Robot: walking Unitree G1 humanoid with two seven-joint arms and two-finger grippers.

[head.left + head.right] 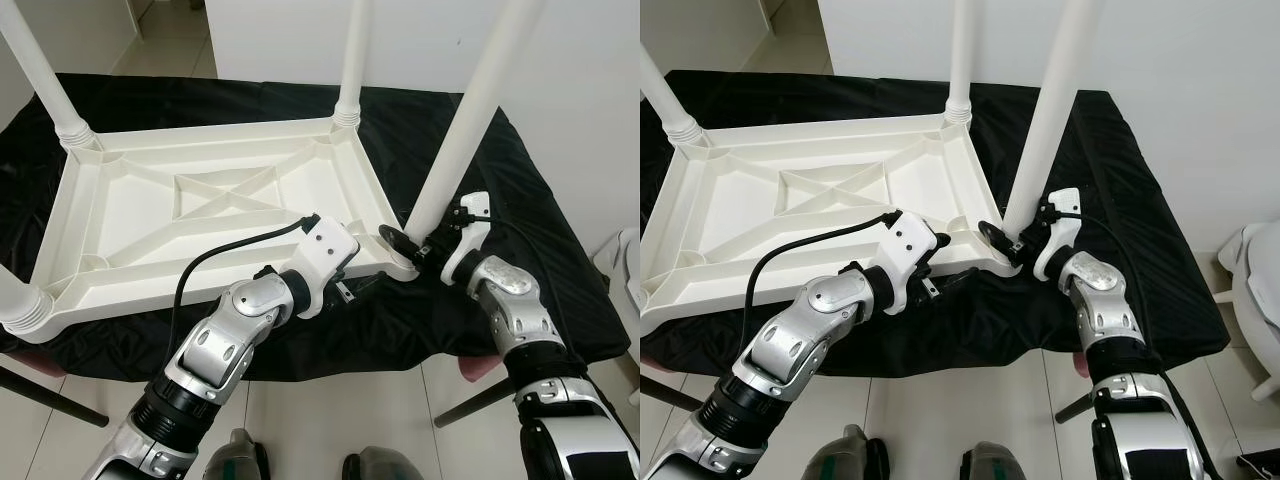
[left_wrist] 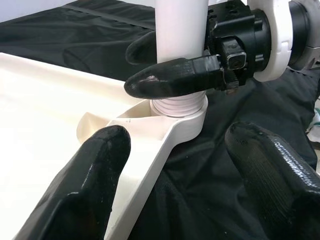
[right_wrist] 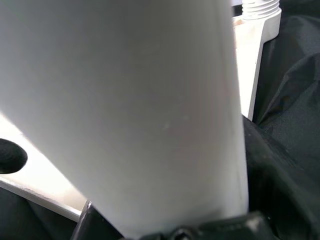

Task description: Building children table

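Upright table legs (image 1: 470, 125) around open underside (image 1: 215, 215)

Both arms are the same build: chunky silver-grey metallic shells with rounded joint housings, black ribbed collars between the segments, and a glossy white module at each wrist. The left gripper (image 1: 362, 287) has a white boxy housing right behind it with a couple of tiny dark screw dots on top, plus a thick black cable looping out of the back of that box and down along the forearm. The right gripper (image 1: 408, 243) sits on a white curved cap over black mechanical bits, thin black wire running behind it. Fingers (image 2: 172, 77) are long, glossy black, rounded at the tips, a bit scuffed.
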